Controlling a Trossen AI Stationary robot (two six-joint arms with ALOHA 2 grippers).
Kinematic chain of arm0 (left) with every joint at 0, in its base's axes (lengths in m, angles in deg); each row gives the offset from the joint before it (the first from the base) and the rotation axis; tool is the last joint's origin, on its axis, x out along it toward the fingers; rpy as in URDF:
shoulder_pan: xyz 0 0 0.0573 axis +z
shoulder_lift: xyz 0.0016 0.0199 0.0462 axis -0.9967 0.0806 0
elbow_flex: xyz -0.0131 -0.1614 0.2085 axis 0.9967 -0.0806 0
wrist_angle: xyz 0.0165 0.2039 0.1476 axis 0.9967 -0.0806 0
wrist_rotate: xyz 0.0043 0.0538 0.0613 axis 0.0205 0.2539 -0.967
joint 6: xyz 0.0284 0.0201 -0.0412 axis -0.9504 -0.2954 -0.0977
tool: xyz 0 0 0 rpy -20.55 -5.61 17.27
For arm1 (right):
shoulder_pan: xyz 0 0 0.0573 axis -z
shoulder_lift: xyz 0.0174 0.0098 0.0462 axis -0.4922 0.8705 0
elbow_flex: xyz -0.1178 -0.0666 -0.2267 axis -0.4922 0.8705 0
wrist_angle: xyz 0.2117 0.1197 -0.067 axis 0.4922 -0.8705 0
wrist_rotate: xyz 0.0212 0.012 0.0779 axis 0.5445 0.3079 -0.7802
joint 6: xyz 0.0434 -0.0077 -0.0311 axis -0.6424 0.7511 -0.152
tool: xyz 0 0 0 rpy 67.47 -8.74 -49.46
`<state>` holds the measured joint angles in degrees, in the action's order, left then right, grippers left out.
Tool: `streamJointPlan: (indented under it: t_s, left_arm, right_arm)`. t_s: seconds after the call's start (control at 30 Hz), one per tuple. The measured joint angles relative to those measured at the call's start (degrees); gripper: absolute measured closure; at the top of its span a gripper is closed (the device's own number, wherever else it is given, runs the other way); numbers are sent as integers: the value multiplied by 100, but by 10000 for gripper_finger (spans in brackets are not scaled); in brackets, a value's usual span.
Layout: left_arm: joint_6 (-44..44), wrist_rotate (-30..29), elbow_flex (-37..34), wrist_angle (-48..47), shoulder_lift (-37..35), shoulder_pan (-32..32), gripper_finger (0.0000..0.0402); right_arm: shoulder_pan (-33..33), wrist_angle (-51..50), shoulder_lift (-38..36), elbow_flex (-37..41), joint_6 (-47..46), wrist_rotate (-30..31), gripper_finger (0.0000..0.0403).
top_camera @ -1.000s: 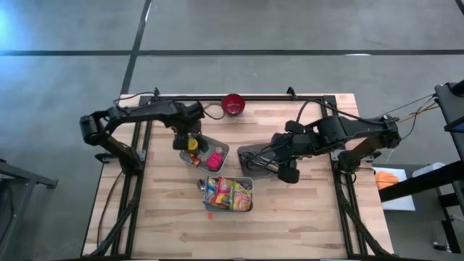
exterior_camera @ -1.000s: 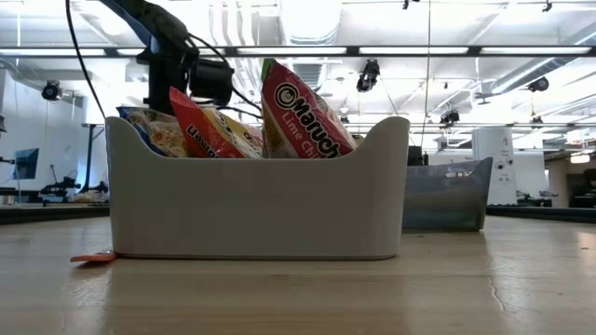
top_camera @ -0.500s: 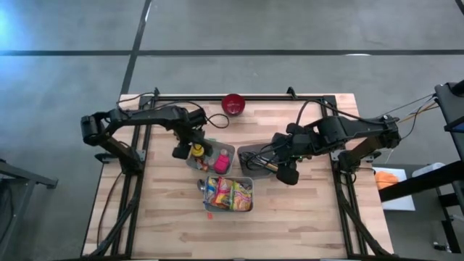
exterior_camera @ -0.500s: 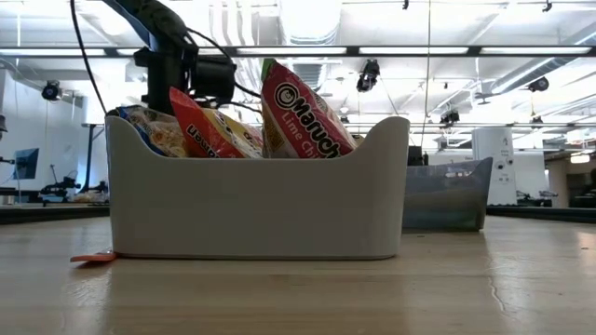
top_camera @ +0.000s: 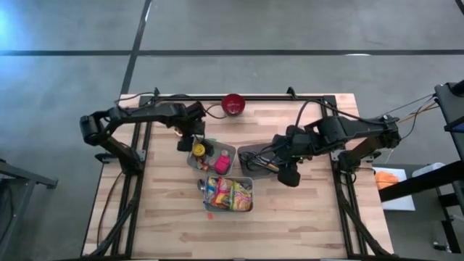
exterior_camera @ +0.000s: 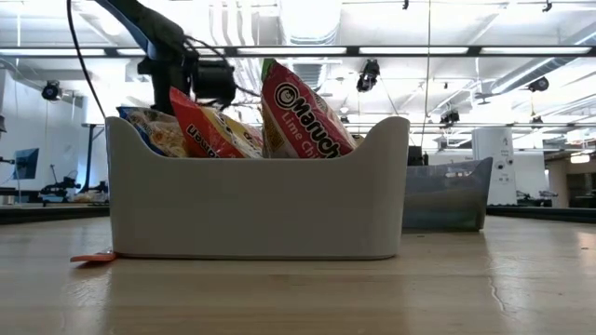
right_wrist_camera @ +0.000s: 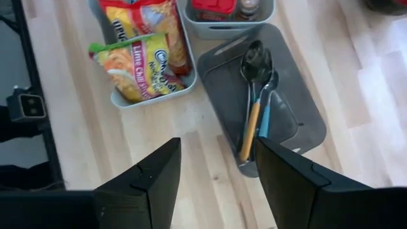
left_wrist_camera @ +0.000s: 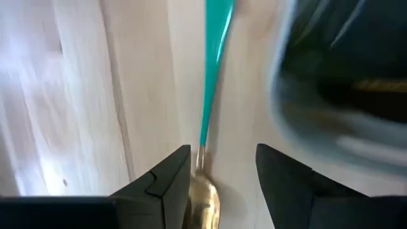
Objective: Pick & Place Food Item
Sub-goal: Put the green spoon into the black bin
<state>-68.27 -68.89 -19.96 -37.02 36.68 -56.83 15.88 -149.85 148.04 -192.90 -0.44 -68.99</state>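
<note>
On the left half of the table (top_camera: pixel 304 217), just beside the small grey bin (top_camera: pixel 225 148) of condiment jars: the left gripper (top_camera: pixel 185 140), fingers partway spread. Between them in the left wrist view, the gold bowl of a teal-handled spoon (left_wrist_camera: pixel 213 95), close against one finger and clear of the other; hard to call that a firm pinch.

To the right, above the near edge of the dark grey tray (top_camera: pixel 250 154) of utensils (right_wrist_camera: pixel 254 108): the right gripper (top_camera: pixel 287 172), fingers partly spread on nothing.

Nearer the front, the task's food: ramen packets (top_camera: pixel 228 194), standing upright and crowded in the light grey bin (exterior_camera: pixel 251 205), untouched, with a Lime Chili pack (exterior_camera: pixel 303 112) tallest. Far off at the back edge, a red bowl (top_camera: pixel 233 104).

Probably an early step, with no packet lifted yet and no gripper over the packets. Next, most likely: open the left gripper wider, keep it by the spoon and close on the spoon.

Underneath, pale wooden planks on a black frame, with a small orange tag (exterior_camera: pixel 91 258) lying by the bin's corner. Beyond, grey concrete floor with dark seams; overhead, strip lights and ducting in a large workshop.
</note>
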Motion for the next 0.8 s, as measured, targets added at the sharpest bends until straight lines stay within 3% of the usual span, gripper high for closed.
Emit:
streamJointPlan:
  t_s: [0.23, 0.57, 0.8]
  left_arm:
    - [303, 100, -145, 11, 101, 204, 218]
    - [156, -33, -327, 561, 207, 253, 120]
    - [-97, -40, -368, 691, 542, 265, 112]
  right_arm:
    - [0, -2, 0, 0, -136, -17, 209]
    - [0, 7, 0, 0, -291, -150, 209]
    - [0, 61, 2, -4, -372, -317, 209]
